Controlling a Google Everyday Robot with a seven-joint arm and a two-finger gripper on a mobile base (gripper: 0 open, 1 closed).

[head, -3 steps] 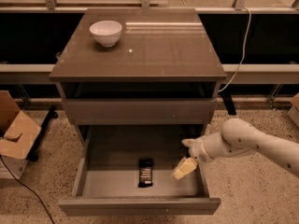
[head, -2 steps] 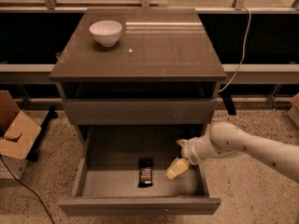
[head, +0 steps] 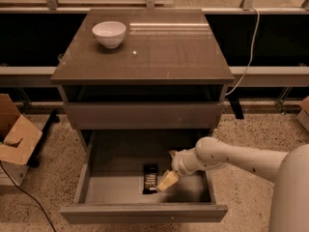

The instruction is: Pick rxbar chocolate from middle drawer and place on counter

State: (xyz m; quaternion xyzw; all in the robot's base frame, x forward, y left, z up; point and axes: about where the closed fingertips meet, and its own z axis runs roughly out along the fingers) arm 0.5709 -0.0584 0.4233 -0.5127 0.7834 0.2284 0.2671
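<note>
The rxbar chocolate [head: 150, 177] is a small black wrapper lying flat on the grey floor of the open middle drawer [head: 145, 212], near its centre. My gripper [head: 165, 182] comes in from the right on a white arm and sits low inside the drawer, its pale fingertips just right of the bar and touching or nearly touching its edge. The counter [head: 164, 52] is the glossy grey-brown top of the cabinet above.
A white bowl [head: 109, 34] stands on the counter's back left. A closed drawer front [head: 142, 115] sits above the open drawer. An open cardboard box [head: 14, 139] is on the floor at left. A cable [head: 248, 52] hangs at right.
My gripper has moved left across the drawer, from near its right wall to right beside the bar. The bar has not moved.
</note>
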